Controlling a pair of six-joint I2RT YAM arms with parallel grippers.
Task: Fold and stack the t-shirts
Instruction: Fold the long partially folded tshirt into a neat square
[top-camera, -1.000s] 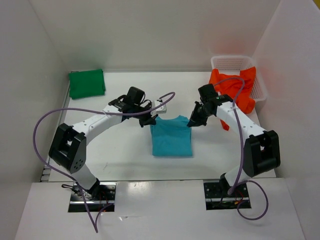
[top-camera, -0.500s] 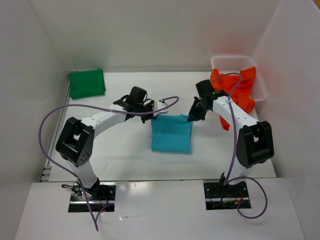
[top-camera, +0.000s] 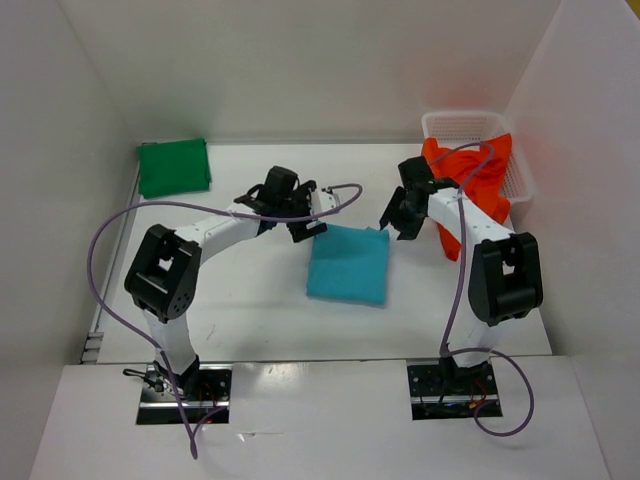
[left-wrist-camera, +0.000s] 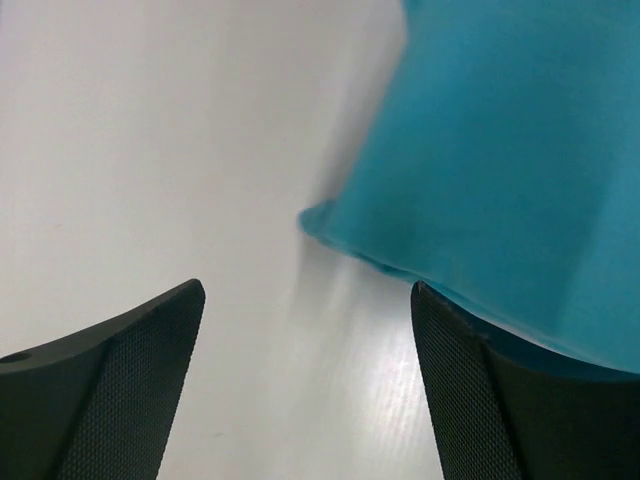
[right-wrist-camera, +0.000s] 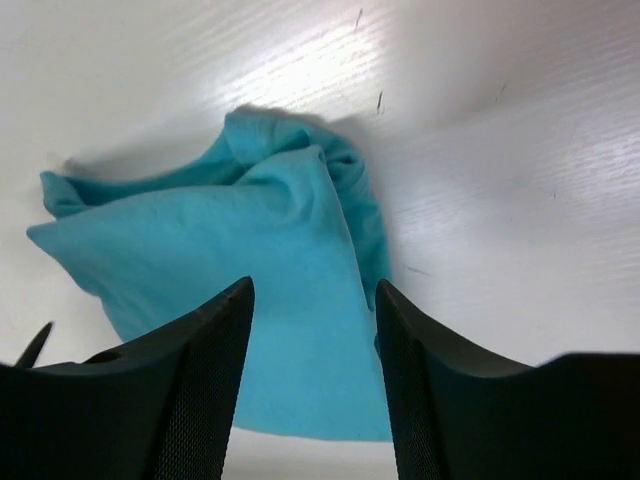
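Jaws on my left gripper (top-camera: 304, 230) stand wide apart and empty at the upper-left corner of the folded turquoise t-shirt (top-camera: 348, 264), mid-frame on the table (top-camera: 230, 300). My right gripper (top-camera: 398, 224), parted and empty too, hangs at its upper-right corner. Green t-shirt (top-camera: 173, 166) lies upper left; orange-red t-shirt (top-camera: 470, 178) drapes over the white basket (top-camera: 455, 125), upper right.
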